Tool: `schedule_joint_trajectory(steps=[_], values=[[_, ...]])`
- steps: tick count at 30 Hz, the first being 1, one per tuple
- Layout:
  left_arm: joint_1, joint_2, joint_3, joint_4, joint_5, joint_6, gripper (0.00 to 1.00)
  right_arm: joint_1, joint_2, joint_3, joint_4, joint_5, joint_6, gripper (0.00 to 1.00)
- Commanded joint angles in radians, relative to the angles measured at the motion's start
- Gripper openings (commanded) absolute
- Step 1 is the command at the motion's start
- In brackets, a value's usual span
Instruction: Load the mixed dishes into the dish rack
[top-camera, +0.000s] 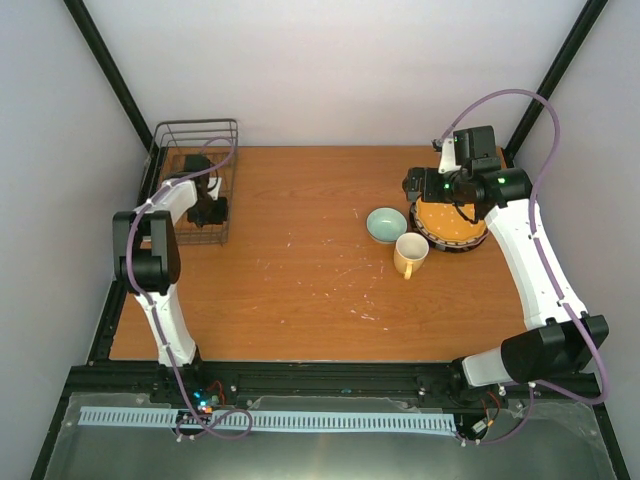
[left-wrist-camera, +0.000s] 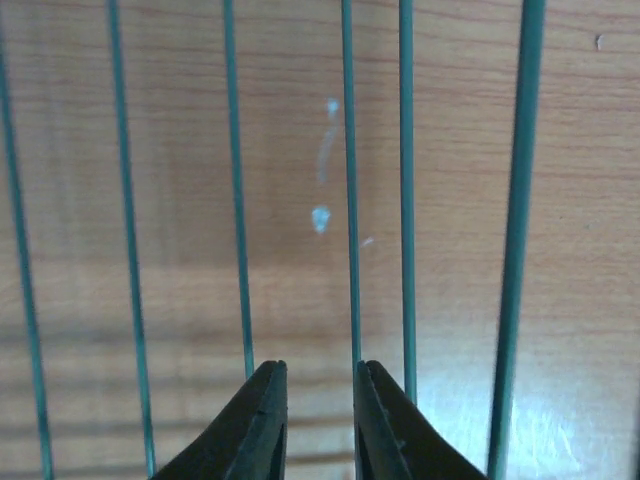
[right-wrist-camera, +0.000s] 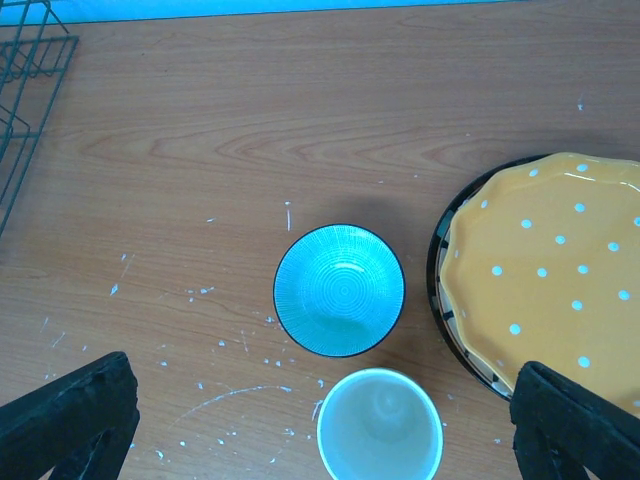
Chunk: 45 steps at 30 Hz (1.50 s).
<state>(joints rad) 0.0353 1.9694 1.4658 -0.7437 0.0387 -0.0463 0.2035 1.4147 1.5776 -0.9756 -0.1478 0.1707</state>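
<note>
I am holding my left gripper (left-wrist-camera: 315, 368) down inside the dish rack (top-camera: 190, 124), which is sitting at the far left corner of the table (top-camera: 300, 290). Its fingers are sitting close together with a thin wire in the little gap, and I cannot tell if they are pinching it. I am hovering my right gripper (right-wrist-camera: 320, 385), wide open and holding nothing, over the pale green bowl (right-wrist-camera: 340, 290), the yellow mug (top-camera: 408, 255) just beside it, and the orange dotted plate (right-wrist-camera: 540, 290) lying on top of a pile, well apart from the rack.
</note>
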Motion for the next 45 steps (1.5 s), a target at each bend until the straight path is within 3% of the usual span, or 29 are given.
schedule_joint_trajectory(steps=[1,29,45], values=[[-0.045,0.067,0.085,0.005,0.016,-0.021,0.19,0.01,0.001,0.021,-0.003,0.026,-0.025,1.0],[-0.467,-0.125,-0.14,0.004,0.197,-0.309,0.15,0.009,-0.026,0.01,0.0,-0.004,-0.029,1.0],[-0.808,-0.121,-0.225,0.027,0.245,-0.473,0.09,0.01,-0.134,-0.095,-0.013,-0.048,0.009,1.0]])
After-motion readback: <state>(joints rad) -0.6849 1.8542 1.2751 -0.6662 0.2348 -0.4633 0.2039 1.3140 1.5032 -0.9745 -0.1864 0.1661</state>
